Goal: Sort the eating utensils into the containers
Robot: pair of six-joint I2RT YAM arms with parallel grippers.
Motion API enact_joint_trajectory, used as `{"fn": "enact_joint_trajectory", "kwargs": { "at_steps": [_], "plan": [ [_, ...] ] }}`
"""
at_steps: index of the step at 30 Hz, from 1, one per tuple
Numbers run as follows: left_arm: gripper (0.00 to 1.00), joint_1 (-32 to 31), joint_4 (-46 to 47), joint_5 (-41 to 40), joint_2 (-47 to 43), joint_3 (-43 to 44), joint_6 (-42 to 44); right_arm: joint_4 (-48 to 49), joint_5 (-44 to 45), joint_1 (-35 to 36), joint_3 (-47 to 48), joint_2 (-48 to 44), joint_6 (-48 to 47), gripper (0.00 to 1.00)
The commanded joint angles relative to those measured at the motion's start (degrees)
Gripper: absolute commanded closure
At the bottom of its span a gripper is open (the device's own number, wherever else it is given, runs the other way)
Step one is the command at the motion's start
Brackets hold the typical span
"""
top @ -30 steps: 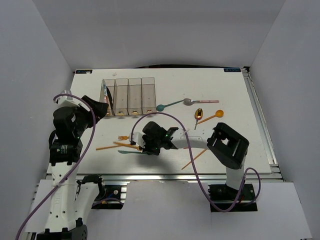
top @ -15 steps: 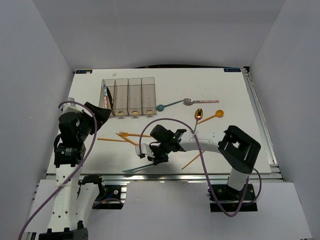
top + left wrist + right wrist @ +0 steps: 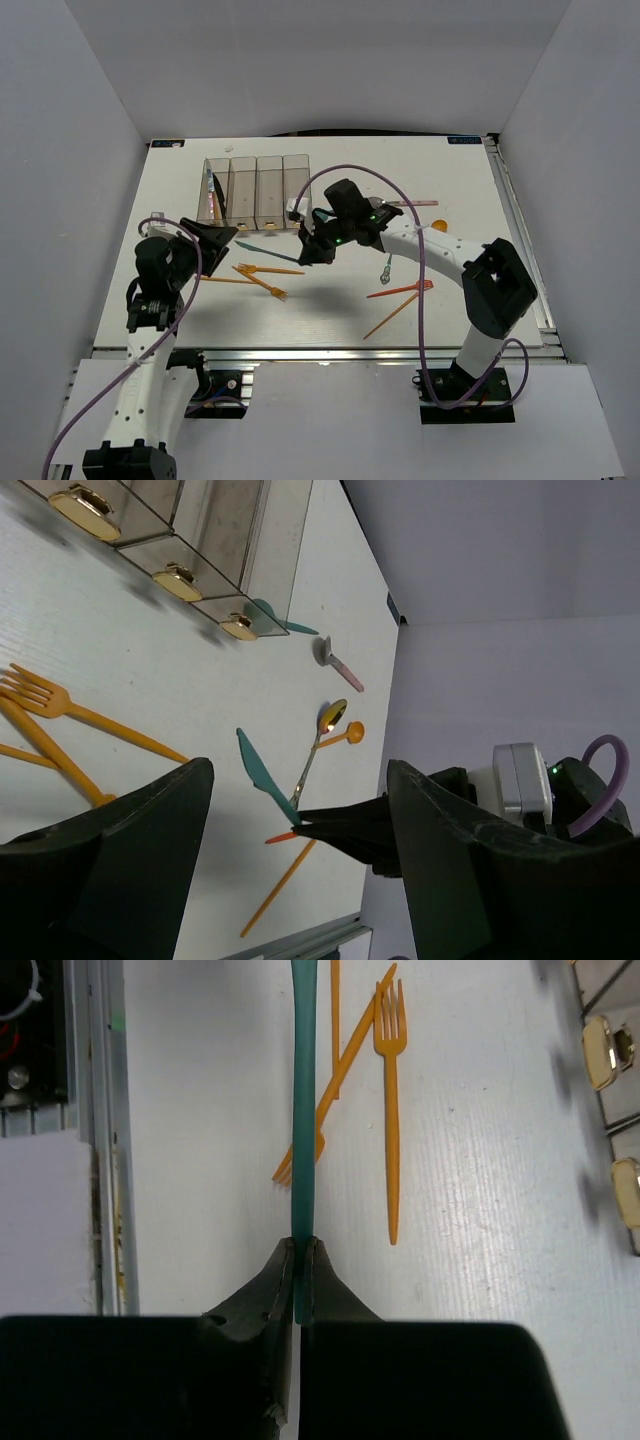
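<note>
My right gripper point(image 3: 311, 250) is shut on a teal knife point(image 3: 262, 246) and holds it above the table, just in front of the four joined clear containers point(image 3: 256, 186). In the right wrist view the knife point(image 3: 303, 1110) runs straight out from the shut fingertips point(image 3: 302, 1252), above two orange forks point(image 3: 390, 1090). My left gripper point(image 3: 220, 235) is open and empty, left of the knife's tip. The left wrist view shows the knife point(image 3: 262, 773) between its wide-open fingers point(image 3: 175, 810).
Orange forks point(image 3: 268, 270) lie in front of the bins. A red fork point(image 3: 402, 289), an orange stick point(image 3: 388, 316) and a metal spoon point(image 3: 386, 267) lie at the right. A pink-handled spoon point(image 3: 412, 203) lies farther back. The leftmost bin holds a utensil point(image 3: 209, 188).
My right gripper has lifted the teal knife from near the front edge and carried it back toward the bins. My left arm has dropped lower and swung its gripper to the right.
</note>
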Motion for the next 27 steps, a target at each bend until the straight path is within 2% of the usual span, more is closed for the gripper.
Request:
{"fn": "enact_joint_trajectory", "kwargs": {
  "at_steps": [1,11,19,27],
  "plan": [
    [0.19,0.3,6.3,2.8,1.9,0.1,-2.5,2.2,-1.1,0.9,1.6,0.3,8.6,1.0],
    [0.25,0.2,10.0,5.0,8.0,-0.3,-2.2,4.6,-0.7,0.9,8.8,4.2,17.6,1.0],
    [0.27,-0.1,10.0,4.3,9.1,-1.3,-1.6,5.5,-1.3,1.3,10.8,5.6,18.5,1.0],
    [0.28,-1.9,12.4,3.6,14.0,0.4,-0.3,5.9,-2.1,3.2,12.6,5.7,19.0,1.0]
  ]
}}
